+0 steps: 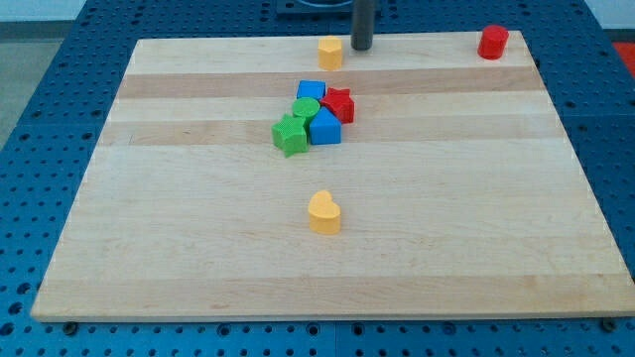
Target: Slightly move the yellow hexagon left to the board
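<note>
The wooden table (198, 238) carries eight small blocks and sits on a blue perforated base (40, 119). My tip (361, 48) comes down near the view's top edge, a little right of centre, and stands just beside the yellow hexagon (329, 52), on its right side. The two do not touch; the gap is small but clear. There is no gripper on this arm, only the dark rod, so nothing is held or clamped.

The yellow hexagon lies close to the table's top edge, slightly right of the middle of the view. Far to the view's right, near the top right corner, stands a red cylinder (492, 42), well apart from everything else.

Below the hexagon, towards the middle of the table, five blocks huddle together. A blue cube (311, 90) is at the top of the group, with a red star (338, 103) just to its right. A green cylinder (306, 108) sits under the blue cube, touching a green star (290, 134) at the lower left. A second blue block (324, 127), with a sloped top whose exact shape I cannot make out, lies at the lower right of the group, between the green star and the red star.

Farther down, near the centre of the lower half, a yellow heart (323, 212) lies alone.
</note>
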Action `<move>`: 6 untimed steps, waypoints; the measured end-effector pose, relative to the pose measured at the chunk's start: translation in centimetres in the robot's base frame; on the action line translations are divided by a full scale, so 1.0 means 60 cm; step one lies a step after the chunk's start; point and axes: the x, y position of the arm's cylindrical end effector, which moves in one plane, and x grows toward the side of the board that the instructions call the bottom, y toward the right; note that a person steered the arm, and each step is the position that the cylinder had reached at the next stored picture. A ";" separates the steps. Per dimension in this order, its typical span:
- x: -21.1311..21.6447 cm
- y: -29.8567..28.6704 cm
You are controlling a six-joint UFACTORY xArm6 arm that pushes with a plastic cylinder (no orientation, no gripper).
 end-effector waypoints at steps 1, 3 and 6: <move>0.039 -0.057; 0.067 -0.129; 0.029 -0.211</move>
